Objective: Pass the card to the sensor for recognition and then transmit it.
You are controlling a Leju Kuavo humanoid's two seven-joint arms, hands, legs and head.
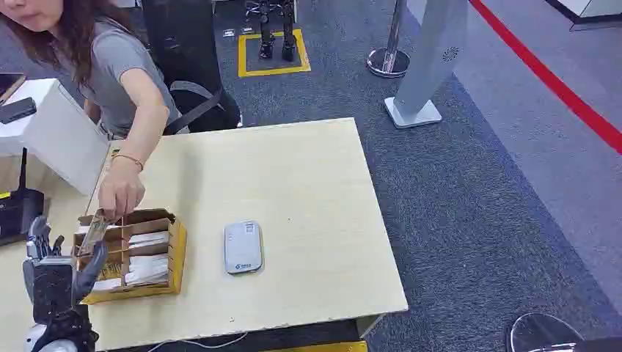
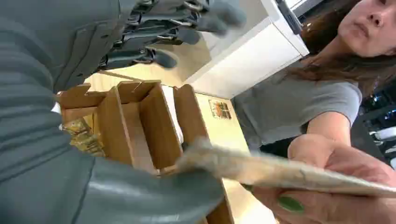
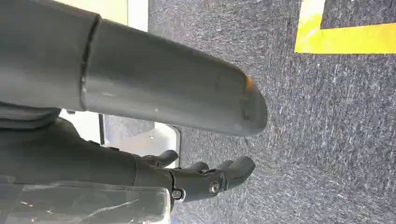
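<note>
The card [image 1: 94, 233] is being held tilted over the far-left corner of the cardboard box [image 1: 165, 253], its long axis sloping from the person's hand [image 1: 121, 192] down toward the robot's left hand [image 1: 57, 270]; in the left wrist view the card [image 2: 299, 173] is running edge-on from the thick grey thumb out to the person's fingers, which are pinching its far end. Whether the left hand is actually gripping the card or only touching its near end, I cannot tell: the thumb is lying right at the card's end while the darker fingers [image 2: 187, 23] are staying spread and apart above it. The box is sitting near the left edge of the tabletop [image 1: 315, 191], divided into slots that are carrying more cards. Just to the right of the box, apart from it, the grey sensor [image 1: 243, 247] is lying flat with its long axis running away from the robot. Beyond the sensor the tabletop is stretching bare to its right and far edges, leaving open room there. The right hand [image 3: 205, 177] is hanging over the grey carpet with its fingers loosely apart and holding nothing.
</note>
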